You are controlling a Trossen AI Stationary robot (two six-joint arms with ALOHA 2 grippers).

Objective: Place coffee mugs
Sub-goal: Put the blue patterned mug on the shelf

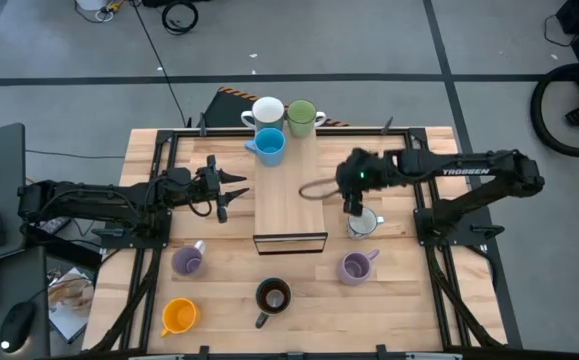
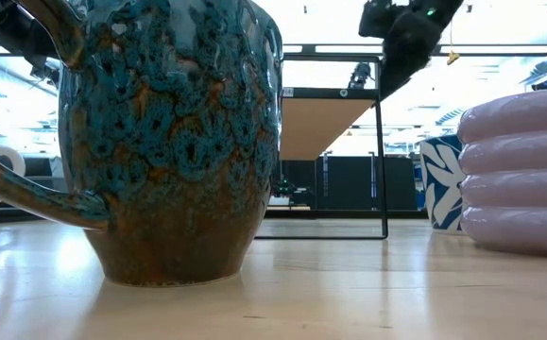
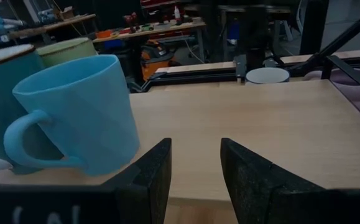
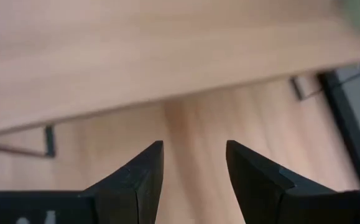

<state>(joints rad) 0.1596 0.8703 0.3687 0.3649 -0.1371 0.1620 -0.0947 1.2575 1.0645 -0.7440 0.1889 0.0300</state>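
Observation:
A white mug [image 1: 267, 112], a green mug [image 1: 301, 118] and a light blue mug [image 1: 269, 146] stand on their bases at the far end of the raised wooden board [image 1: 289, 200]. My left gripper [image 1: 233, 190] is open and empty at the board's left side. Its wrist view shows the light blue mug [image 3: 80, 115] just ahead. My right gripper [image 1: 353, 204] is open and empty above the table at the board's right side, beside the patterned white mug [image 1: 366, 224]. Its wrist view shows open fingers [image 4: 192, 165] over bare wood.
Two lilac mugs [image 1: 187, 262] [image 1: 355, 267], a dark brown-black mug [image 1: 273, 296] and an orange mug [image 1: 178, 316] stand on the table's near half. The board rests on a black wire stand [image 2: 383, 151]. The dark mug [image 2: 174, 142] fills the left half of the low view.

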